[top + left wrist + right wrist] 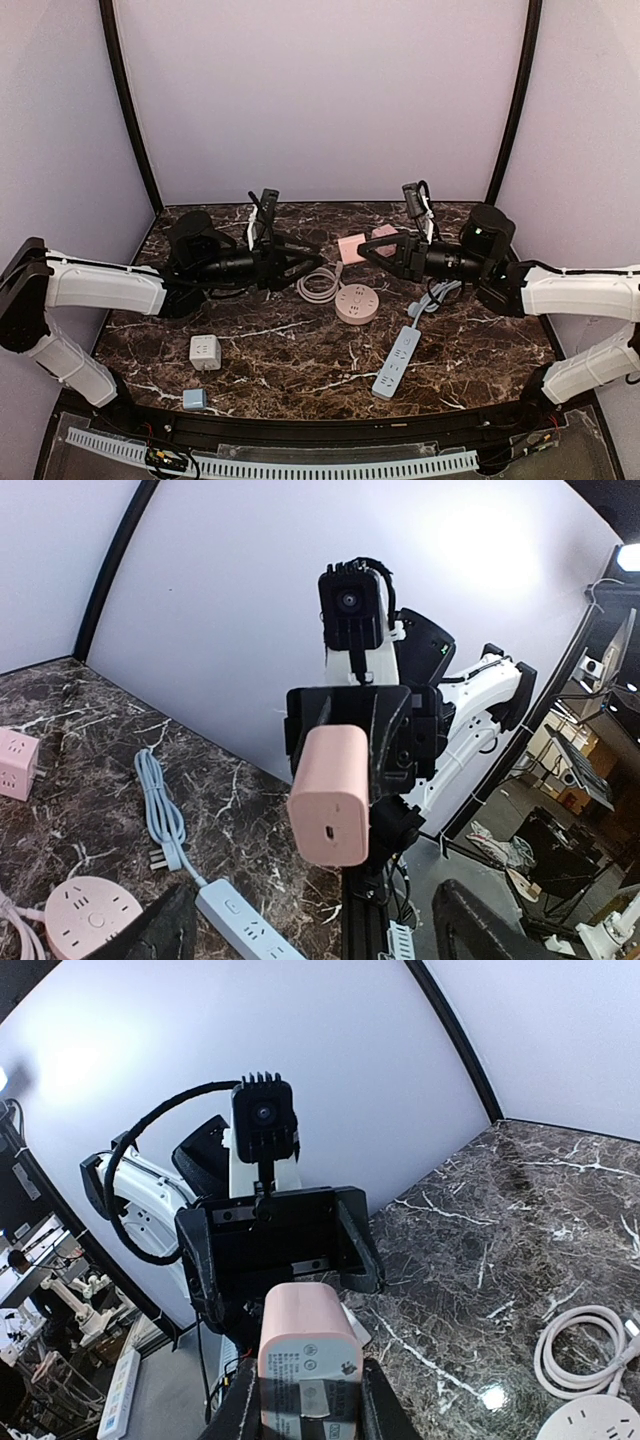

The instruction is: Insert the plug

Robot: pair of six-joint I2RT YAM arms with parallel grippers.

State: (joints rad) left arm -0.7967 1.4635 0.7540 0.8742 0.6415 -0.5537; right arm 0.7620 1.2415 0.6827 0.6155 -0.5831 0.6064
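The plug is a pink adapter block, held above the marble table between the fingers of my right gripper. From the left wrist, the plug shows its end face with a small port. My left gripper faces it from a short gap away, jaws spread and empty; its dark fingertips frame the bottom of that view. A round pink socket strip lies on the table just below both grippers. A pink cube socket sits behind the right gripper.
A coiled white cable lies left of the round strip. A long blue power strip with its cord lies to the front right. A white cube adapter and a small blue cube sit front left.
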